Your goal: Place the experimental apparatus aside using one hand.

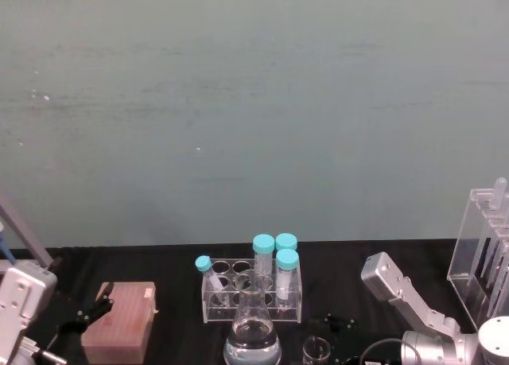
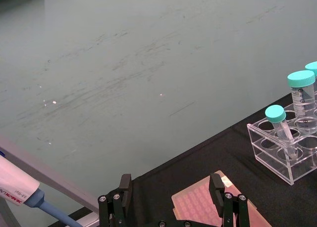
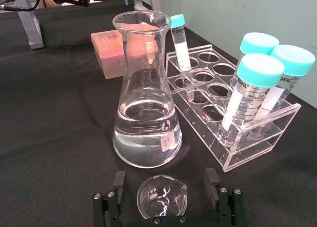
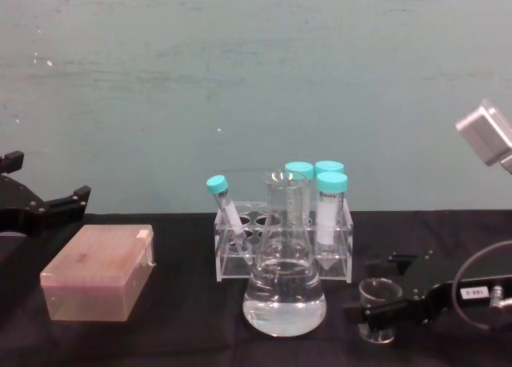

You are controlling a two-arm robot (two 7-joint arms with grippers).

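Glassware crowds the near middle of the black table (image 3: 54,113), and the small beaker (image 3: 162,200) is the piece in hand. It stands upright, mouth up, just beside the conical flask (image 3: 147,113), on the flask's right and a little nearer the robot. The right gripper (image 3: 165,178) lies low at table level, reaching in from the flask's right. Its fingers are spread wide, one on each side of the beaker and both apart from it, so nothing is gripped yet. The beaker sits straight ahead inside the open jaws, its upright axis crossing the line along which they would close. A plain squeeze should catch it, I judge, provided the flask isn't nudged. Behind the flask stands a clear tube rack (image 3: 233,133) of teal-capped tubes. Well to the flask's right is the tall acrylic stand (image 1: 481,254). Well to the flask's left, the left gripper (image 2: 170,182) hovers above a pink box (image 4: 98,273), also spread wide and empty. The right arm is clearly the nearer one.
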